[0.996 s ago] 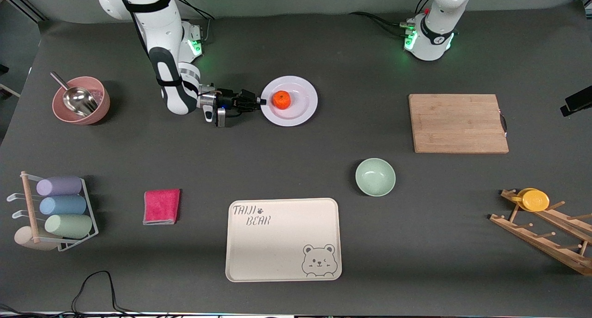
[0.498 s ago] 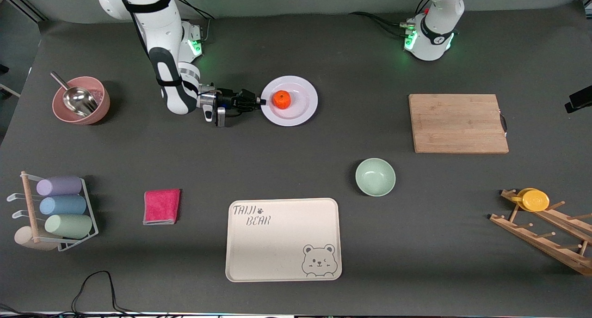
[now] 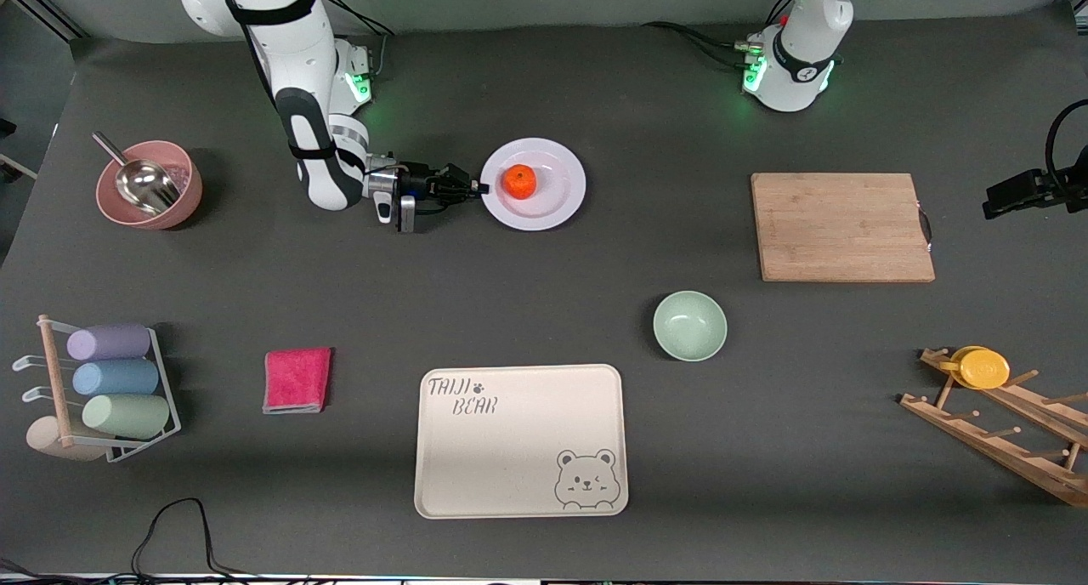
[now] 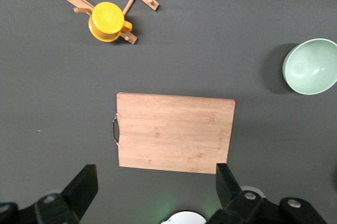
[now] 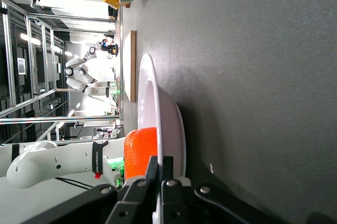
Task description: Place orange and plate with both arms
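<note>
The right gripper lies low along the counter with its jaws pinched shut on the rim of the plate, at the edge that faces the right arm's end of the counter. In the right wrist view the two fingers meet on the thin rim, one above it and one below. The orange sits on the plate just past the fingertips, close to the pinched edge but not touching them as far as I can tell. The plate itself lies well up the counter, farther from the front camera than the green bowl and the bear tray. To my eye the step in hand is taking hold of the plate to carry it with the fruit aboard, so the lift should go slowly and keep the plate level, since the round orange could roll off the shallow rim at any tilt; a hold at one edge alone may also let the plate sag. The left gripper hangs high over the wooden cutting board, jaws spread wide and holding nothing, on the move.
</note>
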{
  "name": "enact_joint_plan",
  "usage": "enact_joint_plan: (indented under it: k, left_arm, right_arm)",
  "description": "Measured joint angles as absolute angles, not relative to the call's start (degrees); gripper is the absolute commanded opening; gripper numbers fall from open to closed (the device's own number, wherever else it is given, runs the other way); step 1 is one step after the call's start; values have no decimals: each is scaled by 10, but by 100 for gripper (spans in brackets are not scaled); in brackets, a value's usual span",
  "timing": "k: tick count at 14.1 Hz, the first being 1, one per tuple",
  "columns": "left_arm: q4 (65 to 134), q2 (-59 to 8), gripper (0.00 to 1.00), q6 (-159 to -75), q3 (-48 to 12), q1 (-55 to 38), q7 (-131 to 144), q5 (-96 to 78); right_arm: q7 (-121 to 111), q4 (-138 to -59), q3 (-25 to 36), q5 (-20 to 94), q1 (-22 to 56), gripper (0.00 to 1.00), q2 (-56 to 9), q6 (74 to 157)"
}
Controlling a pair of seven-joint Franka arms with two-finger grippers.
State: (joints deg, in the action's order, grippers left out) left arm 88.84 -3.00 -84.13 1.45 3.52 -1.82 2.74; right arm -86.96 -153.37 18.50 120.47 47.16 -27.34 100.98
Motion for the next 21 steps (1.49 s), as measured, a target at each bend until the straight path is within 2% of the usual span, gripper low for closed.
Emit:
enact_joint_plan:
  k: [7,9,14,16,18,21]
  left_arm:
    - [924,-8,100,-890,25,33,-19,22]
    - [951,5,100,-904,25,32,-19,22]
    - [996,29,100,-924,25,30,-19,22]
    - [1017,37,100,-935,25,30,-19,22]
    - [1031,48,100,-936,25,30,-19,22]
    - [1047,64,100,-935,25,30,-19,22]
  right_arm:
    - [-838,-1521,177,1205,428,0,-261,973]
    - [-805,-1517,177,1187,411,0,-230,970]
    - [-698,-1516,177,1037,316,0,-115,970]
    - [-666,-1517,177,1014,292,0,-71,970]
    - [-645,-1514,177,1011,285,0,-51,974]
    - [-605,-1474,178,985,268,0,-56,984]
